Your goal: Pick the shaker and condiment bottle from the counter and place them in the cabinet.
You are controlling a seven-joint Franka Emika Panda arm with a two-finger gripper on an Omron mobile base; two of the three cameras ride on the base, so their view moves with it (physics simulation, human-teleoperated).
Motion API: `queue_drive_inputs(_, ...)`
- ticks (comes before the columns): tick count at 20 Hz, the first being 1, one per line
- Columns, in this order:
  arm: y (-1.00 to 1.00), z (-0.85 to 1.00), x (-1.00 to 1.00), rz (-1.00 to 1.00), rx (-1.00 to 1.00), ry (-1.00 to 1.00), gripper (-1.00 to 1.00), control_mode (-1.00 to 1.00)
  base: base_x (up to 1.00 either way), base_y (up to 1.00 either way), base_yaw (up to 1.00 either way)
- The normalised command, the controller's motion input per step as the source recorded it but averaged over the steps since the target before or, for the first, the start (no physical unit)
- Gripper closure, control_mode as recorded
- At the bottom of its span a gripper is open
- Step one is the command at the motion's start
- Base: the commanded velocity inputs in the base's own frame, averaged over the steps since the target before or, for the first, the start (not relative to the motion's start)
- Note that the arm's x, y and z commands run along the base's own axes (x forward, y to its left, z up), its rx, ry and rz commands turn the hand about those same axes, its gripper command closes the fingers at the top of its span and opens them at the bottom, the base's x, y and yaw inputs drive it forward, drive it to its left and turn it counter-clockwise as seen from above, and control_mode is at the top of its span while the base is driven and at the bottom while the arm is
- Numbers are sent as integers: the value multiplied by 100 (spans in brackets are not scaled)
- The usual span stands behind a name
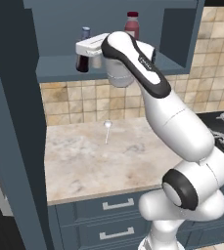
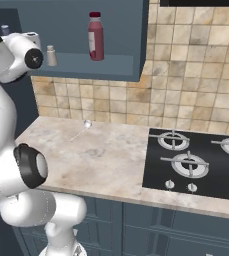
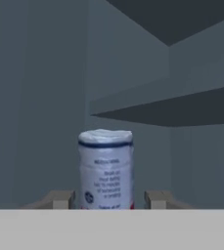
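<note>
Hand view: end effector [image 3: 105, 199] open around condiment bottle [image 3: 105, 168]; right base view: shaker [image 2: 51, 56] on cabinet [image 2: 86, 68] shelf.

Nothing can be read for certain. The small dark brown condiment bottle with a blue cap [image 3: 105, 168], standing between the tool's fingertips, bears blurred lines of print on its label. The tall red bottle with a white label [image 2: 95, 36] shows no legible text.
</note>
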Motion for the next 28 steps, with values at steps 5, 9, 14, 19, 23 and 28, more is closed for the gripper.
queue_drive_inputs(5,0,-12,28,0,0,-7,100,-100,0,0,0)
queue_drive_inputs(9,0,-20,26,0,-1,-10,100,-100,0,0,0)
queue_drive_inputs(14,2,-22,23,0,-6,-8,100,-100,0,0,0)
queue_drive_inputs(19,10,-7,24,0,-4,-4,100,-100,0,0,0)
queue_drive_inputs(23,20,2,33,-2,0,-2,100,-100,0,0,0)
queue_drive_inputs(28,14,1,29,-3,-3,1,100,-100,0,0,0)
